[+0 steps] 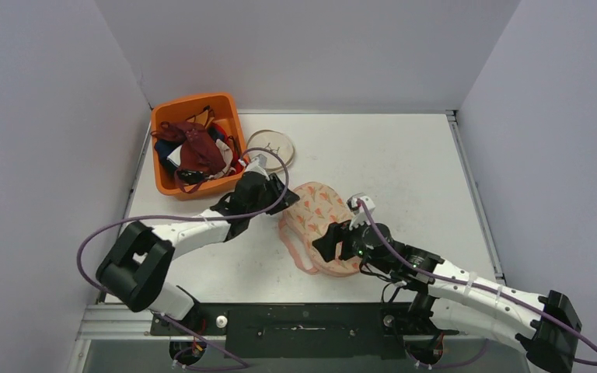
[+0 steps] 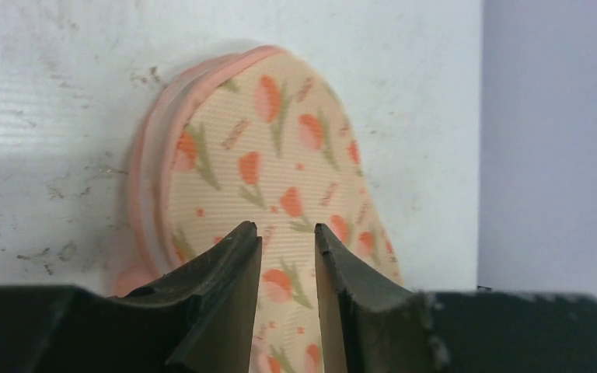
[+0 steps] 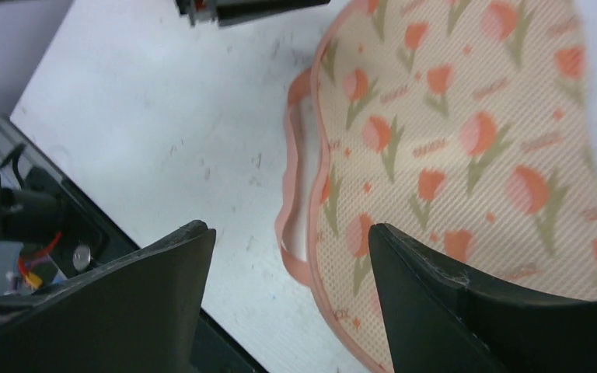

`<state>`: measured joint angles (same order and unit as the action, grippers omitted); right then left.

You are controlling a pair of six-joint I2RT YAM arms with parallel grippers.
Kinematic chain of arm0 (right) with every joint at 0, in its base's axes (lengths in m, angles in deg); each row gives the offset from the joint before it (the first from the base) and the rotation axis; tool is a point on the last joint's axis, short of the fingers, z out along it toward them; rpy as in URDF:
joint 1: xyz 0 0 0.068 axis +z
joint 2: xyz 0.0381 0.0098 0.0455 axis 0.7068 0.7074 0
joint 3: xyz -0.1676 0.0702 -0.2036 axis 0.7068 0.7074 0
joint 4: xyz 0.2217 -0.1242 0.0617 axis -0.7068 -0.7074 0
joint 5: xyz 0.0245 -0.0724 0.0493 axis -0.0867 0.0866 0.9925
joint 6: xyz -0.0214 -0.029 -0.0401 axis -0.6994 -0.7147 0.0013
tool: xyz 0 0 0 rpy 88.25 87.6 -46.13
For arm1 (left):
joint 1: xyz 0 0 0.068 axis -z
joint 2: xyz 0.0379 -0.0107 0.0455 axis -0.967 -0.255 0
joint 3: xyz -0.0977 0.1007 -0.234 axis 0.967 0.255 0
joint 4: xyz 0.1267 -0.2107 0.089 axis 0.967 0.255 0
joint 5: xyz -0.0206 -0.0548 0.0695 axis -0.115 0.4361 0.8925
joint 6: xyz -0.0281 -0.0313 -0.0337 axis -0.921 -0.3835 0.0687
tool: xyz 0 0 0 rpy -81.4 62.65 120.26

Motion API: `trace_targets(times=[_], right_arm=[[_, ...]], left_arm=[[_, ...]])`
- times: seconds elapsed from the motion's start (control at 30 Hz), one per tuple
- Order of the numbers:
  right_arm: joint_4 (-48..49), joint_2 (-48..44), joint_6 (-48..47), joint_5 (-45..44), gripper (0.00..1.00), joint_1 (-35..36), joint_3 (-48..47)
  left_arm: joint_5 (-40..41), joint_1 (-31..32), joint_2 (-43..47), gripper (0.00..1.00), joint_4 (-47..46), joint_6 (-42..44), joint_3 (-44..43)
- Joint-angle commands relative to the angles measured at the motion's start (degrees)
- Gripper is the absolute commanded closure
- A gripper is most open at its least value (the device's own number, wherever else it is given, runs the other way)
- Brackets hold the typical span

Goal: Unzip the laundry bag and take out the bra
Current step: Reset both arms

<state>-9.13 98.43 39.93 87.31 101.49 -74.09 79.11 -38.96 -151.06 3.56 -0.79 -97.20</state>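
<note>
L claw barely parted, R claw spread wide.

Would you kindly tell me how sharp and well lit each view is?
Top view: evenly lit, sharp, no glare. Left wrist view: the laundry bag is in focus, the left fingers dark and soft-edged. Right wrist view: the bag's print is crisp, the right fingers blurred dark shapes.

Ribbed cloth laundry bag, scuffed matt table
</note>
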Motion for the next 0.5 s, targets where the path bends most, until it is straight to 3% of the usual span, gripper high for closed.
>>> trace_targets(times=[0.0,0.2,0.33,0.37,0.47], right_arm=[[-9.37,-1.74,-2.72,-10.86,0.24,-1.89,-6.57],[-11.53,-2.88,4.00,-11.88,0.19,-10.25,-4.42],[-14.21,-7.04,12.19,-15.27,0.01,-11.39,-0.57],[-14.93,-8.28,13.99,-15.73,0.08,-11.48,0.30],[-17.36,-11.74,19.75,-16.25,0.10,-11.68,3.01]], left_arm=[[0.86,0.03,9.72,0.68,4.54,1.73,0.33],[1.69,0.30,23.45,0.58,9.33,2.59,6.32],[4.14,0.90,34.40,0.51,13.00,2.90,12.23],[4.47,0.97,36.84,0.48,14.05,2.60,14.23],[5.11,1.19,43.19,0.43,15.23,1.26,18.78]])
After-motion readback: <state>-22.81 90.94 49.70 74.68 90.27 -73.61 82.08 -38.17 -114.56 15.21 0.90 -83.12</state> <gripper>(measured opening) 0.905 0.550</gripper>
